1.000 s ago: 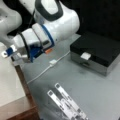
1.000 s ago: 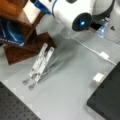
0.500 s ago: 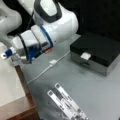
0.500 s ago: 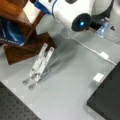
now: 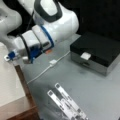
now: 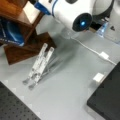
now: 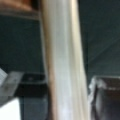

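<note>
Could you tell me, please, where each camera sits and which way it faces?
Front view: high, looking down at the grey table; the white arm reaches to the view's left, its hand by the wooden shelf.
Front view: high, opposite side, looking down; the arm's joint fills the top.
Wrist view: pressed close to a pale upright board.
Both front views share the silvery stand, white cable and black box.
</note>
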You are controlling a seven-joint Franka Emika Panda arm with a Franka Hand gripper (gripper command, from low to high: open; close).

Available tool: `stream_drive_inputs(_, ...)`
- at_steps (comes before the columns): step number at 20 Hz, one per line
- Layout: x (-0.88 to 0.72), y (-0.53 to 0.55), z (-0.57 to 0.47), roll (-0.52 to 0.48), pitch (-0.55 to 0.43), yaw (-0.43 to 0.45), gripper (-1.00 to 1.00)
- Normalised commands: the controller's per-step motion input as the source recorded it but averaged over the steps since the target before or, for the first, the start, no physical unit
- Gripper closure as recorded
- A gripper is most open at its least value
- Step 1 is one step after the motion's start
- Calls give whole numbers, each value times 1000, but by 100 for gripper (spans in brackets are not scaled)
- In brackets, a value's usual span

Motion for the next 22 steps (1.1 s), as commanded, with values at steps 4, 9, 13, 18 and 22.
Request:
stream_drive_inputs(4,-150,-44,72,-52,40,303,100)
stream_drive_inputs(9,-117,71,71,-74,94,366,100)
stream_drive_inputs(13,-135,157,77,-115,128,381,100)
stream_drive_inputs(18,-211,135,67,-169,99,438,100)
stream_drive_inputs(22,-256,128,95,-145,58,577,100)
